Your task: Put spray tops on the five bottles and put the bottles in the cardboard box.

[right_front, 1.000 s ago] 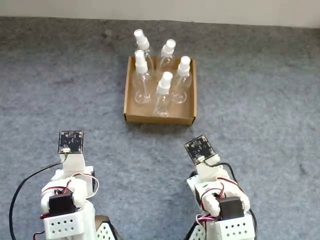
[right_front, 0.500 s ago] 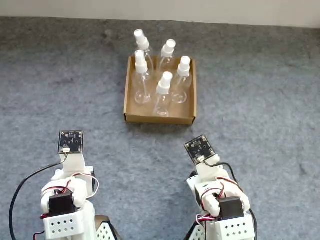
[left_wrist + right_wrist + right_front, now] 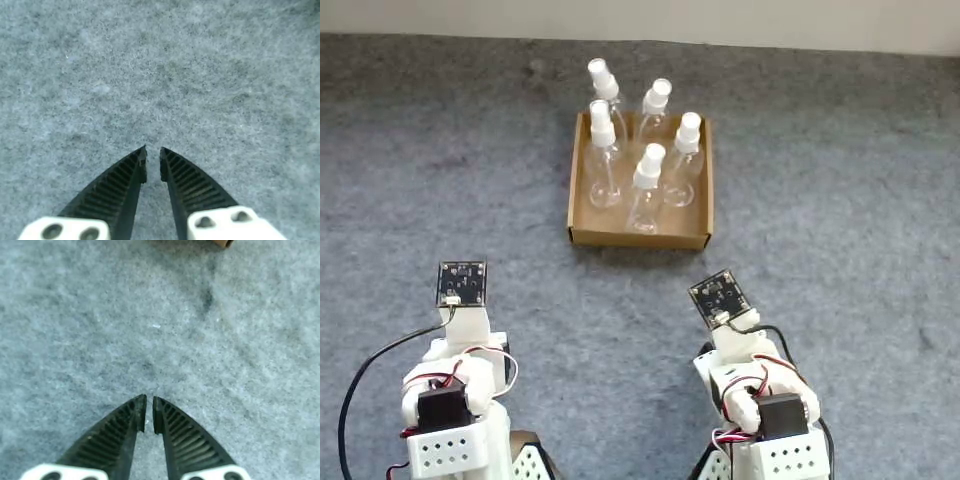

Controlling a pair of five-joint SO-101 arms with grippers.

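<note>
High view: five spray-topped bottles (image 3: 646, 190) inside cardboard box (image 3: 638, 238).
Left pincer (image 3: 152, 165): closed, empty, box well ahead.
Right pincer (image 3: 149, 415): closed, empty, box ahead.

Five bottles (image 3: 645, 200) wearing spray tops (image 3: 650, 160) are standing in the cardboard box (image 3: 640, 238), the rear two apparently inside its far wall. The left arm (image 3: 455, 400) and right arm (image 3: 760, 395) are sitting folded, well apart from it.

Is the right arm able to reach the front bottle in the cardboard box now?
Probably yes. Bare mat lies between the right gripper and the cardboard box, and the front bottle stands upright near its front wall. The shut gripper would need to open first.
</note>
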